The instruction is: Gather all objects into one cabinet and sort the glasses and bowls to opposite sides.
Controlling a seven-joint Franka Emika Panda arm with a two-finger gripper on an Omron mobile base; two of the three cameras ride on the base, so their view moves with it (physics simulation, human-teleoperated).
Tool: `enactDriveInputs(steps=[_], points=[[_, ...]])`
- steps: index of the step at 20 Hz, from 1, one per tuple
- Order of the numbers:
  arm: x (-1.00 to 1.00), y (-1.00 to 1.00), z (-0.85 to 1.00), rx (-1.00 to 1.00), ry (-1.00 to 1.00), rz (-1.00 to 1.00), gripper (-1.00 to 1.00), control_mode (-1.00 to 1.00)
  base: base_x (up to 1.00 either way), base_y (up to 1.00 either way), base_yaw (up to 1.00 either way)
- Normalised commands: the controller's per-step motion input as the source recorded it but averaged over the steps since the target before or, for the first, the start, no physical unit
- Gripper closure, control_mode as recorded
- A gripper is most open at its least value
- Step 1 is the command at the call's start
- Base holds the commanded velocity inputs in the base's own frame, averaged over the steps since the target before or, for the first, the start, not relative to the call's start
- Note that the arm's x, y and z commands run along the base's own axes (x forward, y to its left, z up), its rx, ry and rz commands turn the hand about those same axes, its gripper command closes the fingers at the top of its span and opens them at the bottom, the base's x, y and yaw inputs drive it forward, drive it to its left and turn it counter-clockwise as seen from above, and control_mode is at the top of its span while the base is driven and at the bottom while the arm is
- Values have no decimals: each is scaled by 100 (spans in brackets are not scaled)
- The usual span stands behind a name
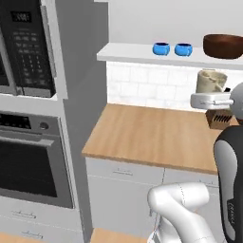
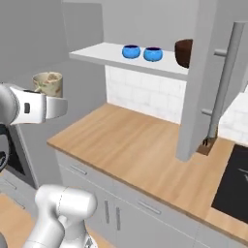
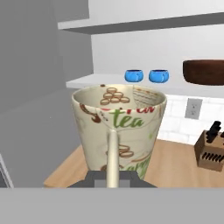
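Cream-beige mottled tumbler with "tea" lettering and a handle [image 3: 119, 131]: held upright in the gripper [image 1: 211, 98], jaws closed on its handle, raised above the pale wooden surface [image 1: 152, 133] and short of the cabinet's white shelf floor [image 2: 116, 57]. Seen in the left base view just below and in front of the shelf edge, under the left half of the bowl; in the right base view off to the left of the shelf, well apart from it. Already on the shelf: two small bright blue cups [image 1: 161, 48] [image 1: 183, 49], side by side near the middle, and the wide dark reddish-brown bowl [image 1: 223, 45] toward the right end, next to the open grey cabinet door with long silver bar handle [image 2: 224, 82]. Cups and bowl near each other, not touching. Judged progress: three of four objects gathered; tumbler in transit. Remaining: lift to shelf height, set down on the cups' side, away from the bowl, then release. Bowl side apparently settled; glass side incomplete until tumbler placed. Dark knife block [image 3: 211, 151] on the surface, not part of the task.
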Motion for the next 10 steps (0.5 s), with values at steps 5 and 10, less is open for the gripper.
enactDriveInputs(steps=[5,10], points=[[0,0,0,0,0,0,100,100,58,42,-54],[0,0,0,0,0,0,100,100,53,39,-53]])
